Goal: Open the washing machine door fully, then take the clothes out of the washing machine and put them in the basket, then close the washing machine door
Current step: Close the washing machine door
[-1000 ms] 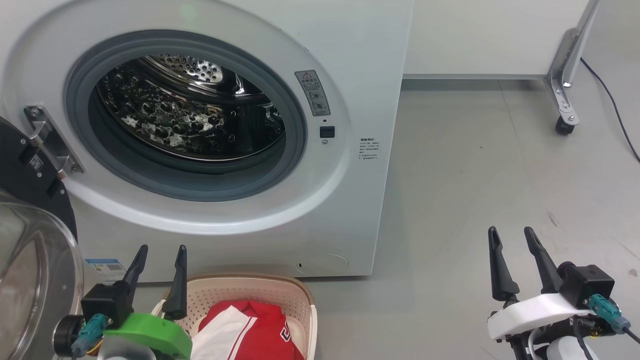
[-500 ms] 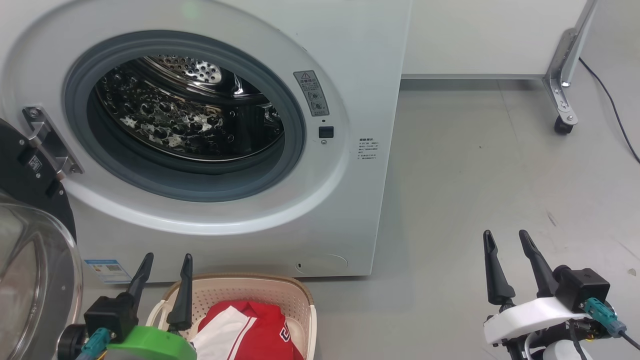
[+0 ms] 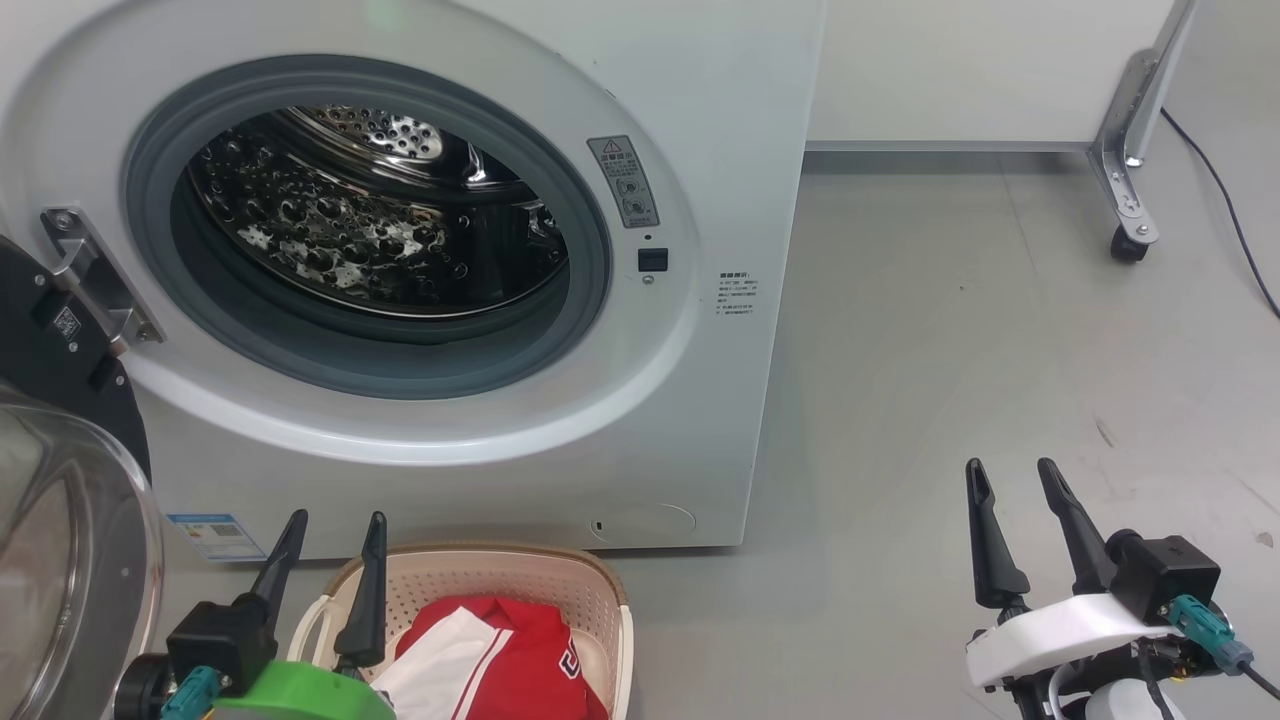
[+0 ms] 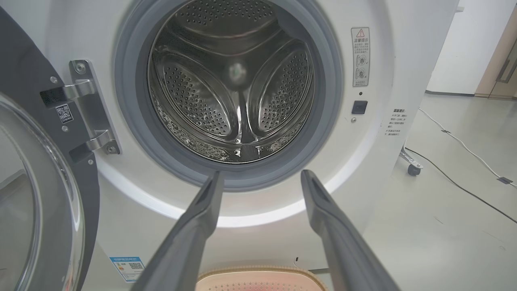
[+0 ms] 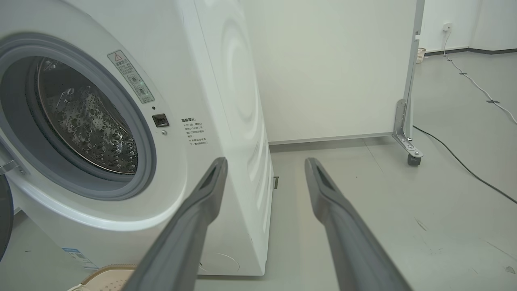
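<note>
We hold the left gripper (image 3: 337,520) by the basket (image 3: 480,553) and the right gripper (image 3: 1010,467) above the floor (image 3: 950,340), both with fingers spread. The clothes (image 3: 500,650) lie in the basket; the washing machine door (image 3: 50,350) stands open.

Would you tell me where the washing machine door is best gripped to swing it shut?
Probably the washing machine door by its black rim, far from the hinge, left gripper coming from the left: it stands wide open there, and its glass bowl bulges.

Bright even light, drum (image 3: 330,230) glare, wrist views w/ edge warp
</note>
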Robot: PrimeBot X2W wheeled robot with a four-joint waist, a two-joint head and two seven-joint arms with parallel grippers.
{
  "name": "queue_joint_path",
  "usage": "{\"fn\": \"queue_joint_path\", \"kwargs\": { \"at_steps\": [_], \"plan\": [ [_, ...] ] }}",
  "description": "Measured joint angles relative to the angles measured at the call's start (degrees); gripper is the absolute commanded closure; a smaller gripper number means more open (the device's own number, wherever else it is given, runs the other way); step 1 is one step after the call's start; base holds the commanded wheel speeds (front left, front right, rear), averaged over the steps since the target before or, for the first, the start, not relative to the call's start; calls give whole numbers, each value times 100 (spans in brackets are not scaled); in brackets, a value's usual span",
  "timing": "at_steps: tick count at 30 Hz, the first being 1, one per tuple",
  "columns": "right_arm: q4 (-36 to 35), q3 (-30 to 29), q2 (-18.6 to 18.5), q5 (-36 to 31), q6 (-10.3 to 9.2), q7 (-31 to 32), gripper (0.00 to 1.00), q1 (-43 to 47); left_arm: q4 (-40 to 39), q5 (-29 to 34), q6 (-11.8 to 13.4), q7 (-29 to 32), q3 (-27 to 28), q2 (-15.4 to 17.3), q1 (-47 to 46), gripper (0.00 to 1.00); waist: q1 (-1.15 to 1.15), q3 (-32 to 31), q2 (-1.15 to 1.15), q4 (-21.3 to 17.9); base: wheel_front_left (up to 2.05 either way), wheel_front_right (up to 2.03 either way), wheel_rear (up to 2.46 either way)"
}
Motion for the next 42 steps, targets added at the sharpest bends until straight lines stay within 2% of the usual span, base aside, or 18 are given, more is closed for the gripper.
{"fn": "queue_joint_path", "kwargs": {
  "at_steps": [26,42],
  "plan": [
    [-20,-8,21,0,-1,0,0,0,-134,-24,0,0,-44,0,31,0,0,44,0,2,-4,4,0],
    [-15,-7,40,0,0,0,0,-1,-136,-127,0,0,-44,-1,82,0,0,-40,0,11,-63,63,0]
  ]
}}
